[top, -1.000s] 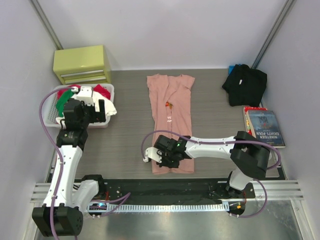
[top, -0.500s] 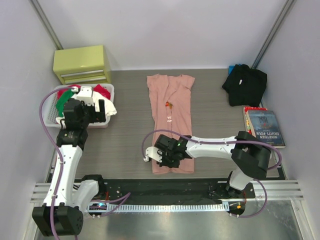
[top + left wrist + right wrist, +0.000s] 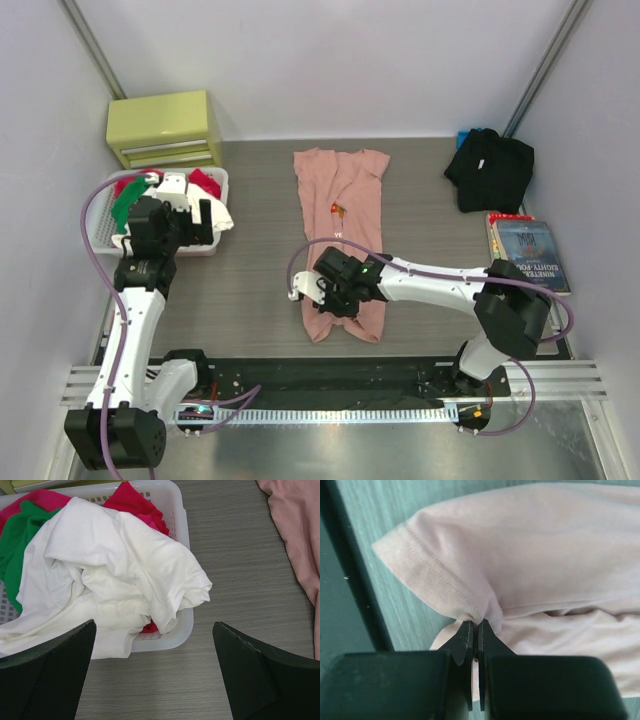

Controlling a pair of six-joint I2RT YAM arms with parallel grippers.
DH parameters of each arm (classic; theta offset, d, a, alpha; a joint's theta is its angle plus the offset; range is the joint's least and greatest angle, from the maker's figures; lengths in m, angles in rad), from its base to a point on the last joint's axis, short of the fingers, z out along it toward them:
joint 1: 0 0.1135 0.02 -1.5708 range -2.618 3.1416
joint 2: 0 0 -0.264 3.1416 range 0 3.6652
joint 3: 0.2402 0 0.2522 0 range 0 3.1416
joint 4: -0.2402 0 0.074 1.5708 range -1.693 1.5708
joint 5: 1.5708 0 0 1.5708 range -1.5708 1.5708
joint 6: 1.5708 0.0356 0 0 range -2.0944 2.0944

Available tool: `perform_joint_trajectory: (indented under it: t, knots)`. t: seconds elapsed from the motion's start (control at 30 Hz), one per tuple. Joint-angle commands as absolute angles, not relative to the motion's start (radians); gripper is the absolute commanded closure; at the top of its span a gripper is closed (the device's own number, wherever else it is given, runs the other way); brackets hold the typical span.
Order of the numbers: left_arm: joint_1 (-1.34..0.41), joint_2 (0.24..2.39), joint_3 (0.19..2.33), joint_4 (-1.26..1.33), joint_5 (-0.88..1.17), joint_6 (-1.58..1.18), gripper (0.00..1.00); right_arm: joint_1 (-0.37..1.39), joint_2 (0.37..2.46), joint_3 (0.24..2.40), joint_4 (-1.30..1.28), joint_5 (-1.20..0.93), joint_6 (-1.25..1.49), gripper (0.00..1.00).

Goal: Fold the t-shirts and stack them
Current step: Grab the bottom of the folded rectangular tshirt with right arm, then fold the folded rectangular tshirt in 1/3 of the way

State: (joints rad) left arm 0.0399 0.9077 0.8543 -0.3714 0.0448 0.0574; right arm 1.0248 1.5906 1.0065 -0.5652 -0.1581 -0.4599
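While my right gripper pinches shut on a puckered bit of the salmon-pink t-shirt at its near hem, a black t-shirt lies heaped well off to my right and farther out. A book lies nearer on that side. The pink shirt is a narrow strip on the table. Its long axis runs straight away from me, shoulders at the far end and the lifted hem bunched under my fingers. My left gripper hangs wide open, holding nothing, over a white basket. A white cloth is piled on green and red ones in the basket. A yellow drawer unit stands beyond it.
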Motion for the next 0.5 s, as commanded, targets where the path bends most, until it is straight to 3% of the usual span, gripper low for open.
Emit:
perform_joint_trajectory:
  t: [0.0, 0.47]
  knots:
    - [0.046, 0.893, 0.867, -0.342, 0.064, 0.057, 0.0, 0.977, 1.591, 1.057, -0.566, -0.176, -0.514, 0.99]
    - [0.044, 0.89, 0.859, -0.351, 0.074, 0.055, 0.0, 0.785, 1.667, 1.29, -0.627, -0.181, -0.618, 0.99]
